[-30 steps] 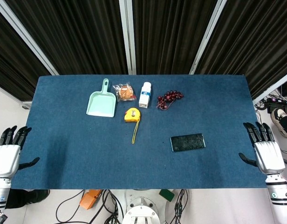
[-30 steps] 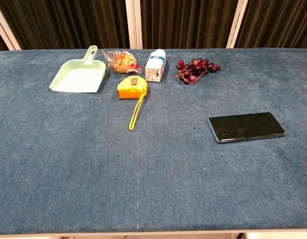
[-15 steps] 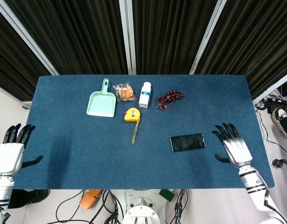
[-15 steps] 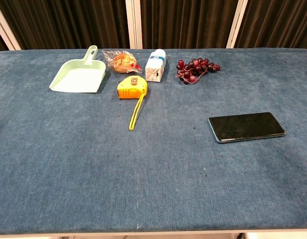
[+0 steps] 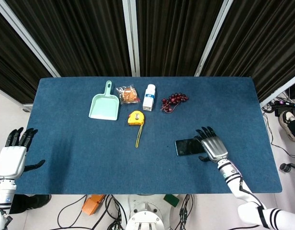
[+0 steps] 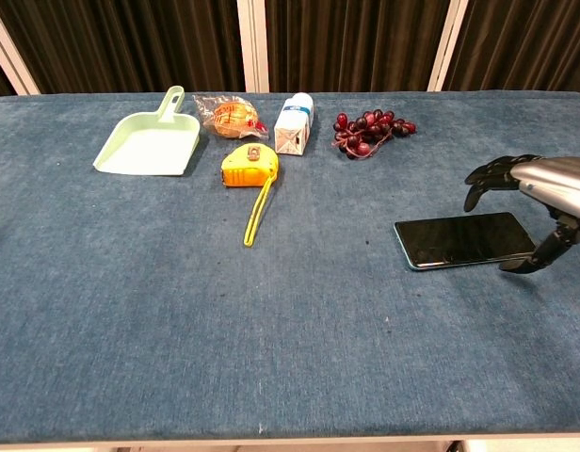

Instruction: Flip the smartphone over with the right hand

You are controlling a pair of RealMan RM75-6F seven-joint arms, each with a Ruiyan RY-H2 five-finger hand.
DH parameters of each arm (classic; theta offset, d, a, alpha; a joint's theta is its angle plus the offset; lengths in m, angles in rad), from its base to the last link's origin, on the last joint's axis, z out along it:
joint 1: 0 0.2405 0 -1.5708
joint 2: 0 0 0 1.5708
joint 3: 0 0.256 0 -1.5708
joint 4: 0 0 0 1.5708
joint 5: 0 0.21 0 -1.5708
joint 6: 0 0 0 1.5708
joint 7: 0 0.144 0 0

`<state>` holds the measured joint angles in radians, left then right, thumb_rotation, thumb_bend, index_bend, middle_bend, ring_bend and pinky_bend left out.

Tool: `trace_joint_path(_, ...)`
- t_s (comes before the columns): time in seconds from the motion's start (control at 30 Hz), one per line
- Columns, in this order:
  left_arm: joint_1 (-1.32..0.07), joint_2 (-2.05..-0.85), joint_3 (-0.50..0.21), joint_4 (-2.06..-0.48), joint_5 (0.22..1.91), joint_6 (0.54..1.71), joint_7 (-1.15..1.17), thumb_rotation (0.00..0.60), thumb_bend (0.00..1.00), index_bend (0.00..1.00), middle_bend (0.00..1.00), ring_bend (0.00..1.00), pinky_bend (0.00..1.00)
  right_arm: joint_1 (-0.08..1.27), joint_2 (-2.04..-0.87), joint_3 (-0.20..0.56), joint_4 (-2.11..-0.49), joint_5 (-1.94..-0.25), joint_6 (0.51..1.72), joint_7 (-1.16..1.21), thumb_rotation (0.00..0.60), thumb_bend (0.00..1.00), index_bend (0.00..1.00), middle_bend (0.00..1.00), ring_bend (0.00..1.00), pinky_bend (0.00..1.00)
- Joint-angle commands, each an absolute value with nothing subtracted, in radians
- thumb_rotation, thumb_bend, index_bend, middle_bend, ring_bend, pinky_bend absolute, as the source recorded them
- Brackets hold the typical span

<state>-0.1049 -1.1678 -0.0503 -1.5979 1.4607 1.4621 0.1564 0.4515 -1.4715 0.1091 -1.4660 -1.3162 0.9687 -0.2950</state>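
Observation:
A black smartphone (image 5: 187,146) (image 6: 462,239) lies flat, glossy face up, on the blue table right of centre. My right hand (image 5: 212,146) (image 6: 539,193) hovers over the phone's right end, fingers spread and pointing toward the far side, thumb down near the phone's near right corner. It holds nothing. My left hand (image 5: 12,156) stays off the table's left front corner with fingers apart and empty; the chest view does not show it.
Along the back of the table (image 5: 66,143) lie a green dustpan (image 5: 104,105), a wrapped bun (image 5: 128,94), a small white carton (image 5: 149,97) and dark red grapes (image 5: 173,101). A yellow tape measure (image 5: 135,118) with a yellow wrist strap sits in front of them.
My right hand has swept left from beyond the table's right edge to just over the phone's right end. The phone and my left hand have hardly moved.

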Motion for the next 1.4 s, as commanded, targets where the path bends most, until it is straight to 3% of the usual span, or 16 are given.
trace_joint_path(0.03, -0.106, -1.169, -0.051, -1.596, 1.46, 1.461, 0.154, 0.6, 0.11, 0.11, 0.09, 0.01, 0.0, 0.465, -1.488, 0.108, -1.447, -1.303, 0.956, -0.3, 0.6, 0.3, 0.36, 0.16, 0.0, 0.04)
trace_joint_path(0.67, -0.11, -1.179, -0.051, -1.579, 1.451, 1.452, 0.146, 0.6, 0.11, 0.11, 0.09, 0.01, 0.0, 0.515, -1.544, 0.091, -1.377, -1.256, 0.916, -0.322, 0.6, 0.3, 0.39, 0.16, 0.0, 0.0)
trace_joint_path(1.07, -0.113, -1.178, -0.053, -1.58, 1.446, 1.448, 0.146, 0.6, 0.11, 0.11, 0.09, 0.01, 0.0, 0.537, -1.508, 0.085, -1.394, -1.228, 0.884, -0.32, 0.6, 0.62, 0.43, 0.16, 0.0, 0.0)
trace_joint_path(1.4, -0.117, -1.173, -0.056, -1.581, 1.443, 1.445, 0.146, 0.6, 0.11, 0.11, 0.09, 0.01, 0.0, 0.575, -1.444, 0.11, -1.437, -1.165, 0.843, -0.334, 0.6, 0.72, 0.45, 0.16, 0.0, 0.0)
